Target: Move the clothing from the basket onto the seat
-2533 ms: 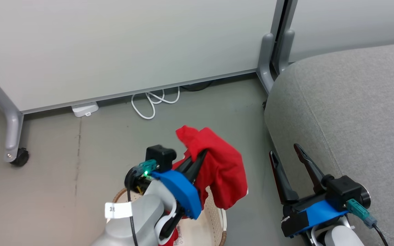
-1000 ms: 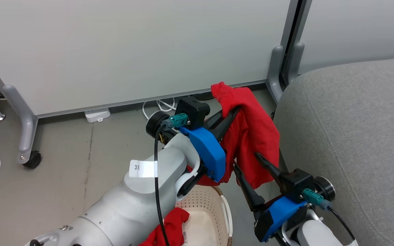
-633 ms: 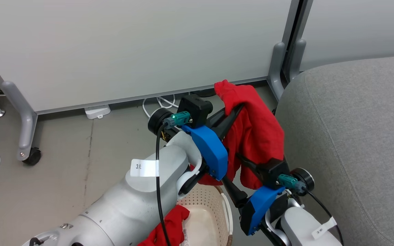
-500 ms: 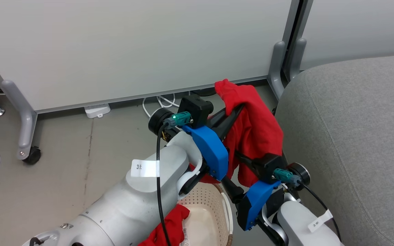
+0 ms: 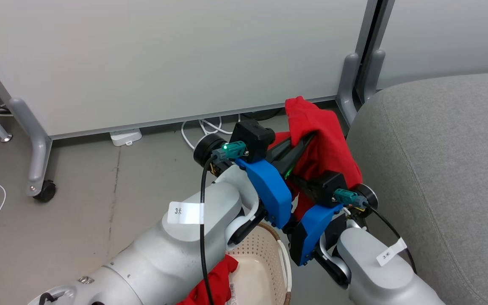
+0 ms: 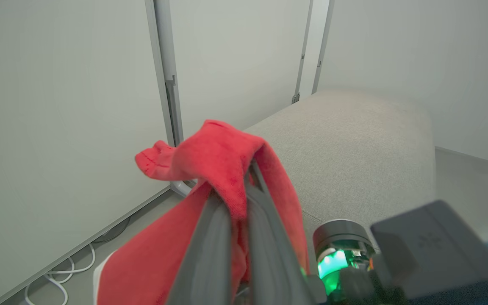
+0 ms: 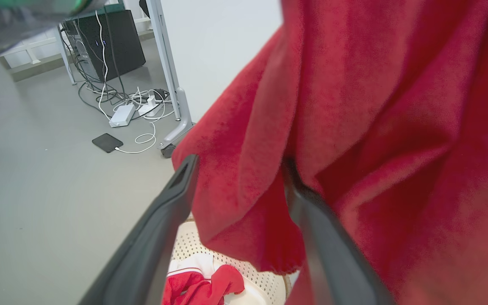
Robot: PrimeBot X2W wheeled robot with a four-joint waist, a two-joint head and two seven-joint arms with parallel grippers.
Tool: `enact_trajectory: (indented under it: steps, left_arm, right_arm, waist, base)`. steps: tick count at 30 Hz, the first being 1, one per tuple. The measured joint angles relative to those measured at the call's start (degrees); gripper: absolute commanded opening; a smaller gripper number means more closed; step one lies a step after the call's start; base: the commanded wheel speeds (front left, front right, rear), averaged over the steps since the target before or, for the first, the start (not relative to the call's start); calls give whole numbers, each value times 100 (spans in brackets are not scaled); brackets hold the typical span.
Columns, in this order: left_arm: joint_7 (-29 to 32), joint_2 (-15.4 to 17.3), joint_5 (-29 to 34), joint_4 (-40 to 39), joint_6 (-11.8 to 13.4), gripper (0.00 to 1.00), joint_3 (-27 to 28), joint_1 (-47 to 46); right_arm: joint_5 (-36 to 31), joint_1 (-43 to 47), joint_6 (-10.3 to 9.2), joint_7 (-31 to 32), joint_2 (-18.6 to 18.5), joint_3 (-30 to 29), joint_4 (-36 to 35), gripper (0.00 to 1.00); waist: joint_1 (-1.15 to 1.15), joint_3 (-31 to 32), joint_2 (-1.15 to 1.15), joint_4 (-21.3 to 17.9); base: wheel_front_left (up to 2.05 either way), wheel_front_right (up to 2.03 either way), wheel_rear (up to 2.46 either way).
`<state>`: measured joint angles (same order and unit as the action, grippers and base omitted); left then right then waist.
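With left tool (image 5: 304, 145) pinching the bright red soft garment (image 5: 331, 137) and right tool (image 7: 237, 169) wide, move the right one in to grasp it beside the rounded grey fabric seat (image 5: 439, 148).

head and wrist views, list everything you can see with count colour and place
seat: one, grey, on the robot's right
basket: one, cream-white with a brown rim, on the floor left of the seat
held garment: one, bright red, held up beside the seat
basket clothing: number unclear, red with white trim, in the basket
partition panels: two, pale grey, behind everything
caster: one, black, under the left panel's foot
cables: several, white, on the floor by the panels
adapter: one, white, on the floor at the panel's base
left gripper: shut on the held garment
right gripper: open, fingers either side of a hanging fold
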<state>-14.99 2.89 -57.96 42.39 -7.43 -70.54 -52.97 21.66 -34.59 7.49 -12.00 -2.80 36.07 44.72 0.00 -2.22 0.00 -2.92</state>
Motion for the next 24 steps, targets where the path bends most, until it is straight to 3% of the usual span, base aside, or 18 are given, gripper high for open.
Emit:
enact_trajectory:
  steps: [8,11,12,13,14,24]
  left_arm:
    - [0,0,-46,-46,0,0,-32,8]
    - [0,0,-51,-54,0,0,-38,28]
    - [0,0,-53,-57,0,0,-42,31]
    - [0,0,-55,-58,0,0,-43,31]
    - [0,0,-59,-60,0,0,-46,34]
    - [0,0,-96,-8,0,0,-44,70]
  right_arm:
    - [182,-165,0,-199,0,92,297,98]
    - [243,-204,0,-248,0,80,364,49]
    - [258,-220,0,-255,0,75,383,43]
    - [269,-230,0,-266,0,68,402,15]
    - [276,-237,0,-272,-1,66,419,0]
    - [247,-261,0,-297,0,30,444,0]
  waist:
    - [0,75,0,9]
    - [0,93,0,2]
    - [0,98,0,-1]
    - [0,100,0,-4]
    - [0,101,0,-5]
    - [0,90,0,-24]
  base:
    - [0,0,0]
    - [0,0,0]
    - [0,0,0]
    - [0,0,0]
    - [0,0,0]
    - [0,0,0]
